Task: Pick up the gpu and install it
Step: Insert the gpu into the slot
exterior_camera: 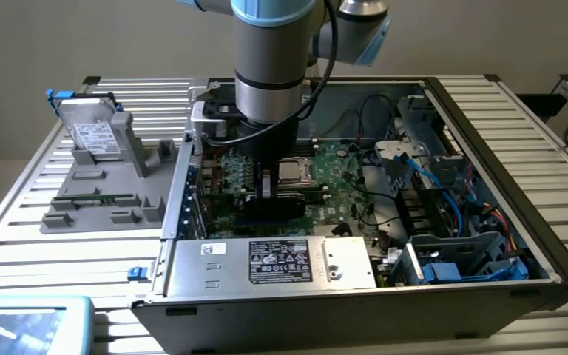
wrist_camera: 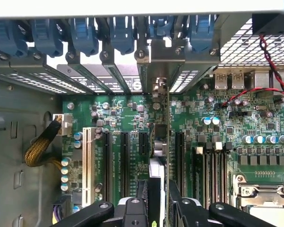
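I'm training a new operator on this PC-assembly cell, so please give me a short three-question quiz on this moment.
1. True or false: the gripper is down inside the open computer case, over the motherboard.
2. What is clamped between the gripper's fingers? A) a green memory stick B) the gpu, standing on edge C) a loose cable
3. In the exterior view, where does the hard drive sit?
Key: 1 true; 2 B; 3 outside the case, on the grey fixture at the exterior view's left.
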Controlling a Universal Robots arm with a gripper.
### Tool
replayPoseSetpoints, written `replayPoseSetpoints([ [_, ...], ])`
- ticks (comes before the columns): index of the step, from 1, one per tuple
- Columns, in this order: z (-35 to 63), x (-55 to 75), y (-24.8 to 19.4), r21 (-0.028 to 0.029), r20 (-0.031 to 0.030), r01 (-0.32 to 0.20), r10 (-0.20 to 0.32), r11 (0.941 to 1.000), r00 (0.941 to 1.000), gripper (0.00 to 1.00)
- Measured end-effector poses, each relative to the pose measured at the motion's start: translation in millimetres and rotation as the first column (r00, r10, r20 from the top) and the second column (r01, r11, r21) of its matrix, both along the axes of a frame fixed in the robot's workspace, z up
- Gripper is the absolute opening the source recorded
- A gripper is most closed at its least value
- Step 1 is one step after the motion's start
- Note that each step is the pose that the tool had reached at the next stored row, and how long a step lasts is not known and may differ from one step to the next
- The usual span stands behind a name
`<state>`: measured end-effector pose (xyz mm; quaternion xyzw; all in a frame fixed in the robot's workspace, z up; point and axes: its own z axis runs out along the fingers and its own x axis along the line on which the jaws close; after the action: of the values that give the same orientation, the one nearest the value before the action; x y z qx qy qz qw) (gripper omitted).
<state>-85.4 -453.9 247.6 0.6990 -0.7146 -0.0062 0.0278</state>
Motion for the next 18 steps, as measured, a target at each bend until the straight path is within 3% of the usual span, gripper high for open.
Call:
replayPoseSetpoints([
  [9, -0.3, -0.5, 0.0, 0.0004, 0.0006, 0.000, 0.000, 1.0000, 1.0000, 0.28],
  [18, -0.5, -1.3, 0.0, 0.0049, 0.0005, -0.001, 0.001, 1.0000, 1.0000, 0.28],
])
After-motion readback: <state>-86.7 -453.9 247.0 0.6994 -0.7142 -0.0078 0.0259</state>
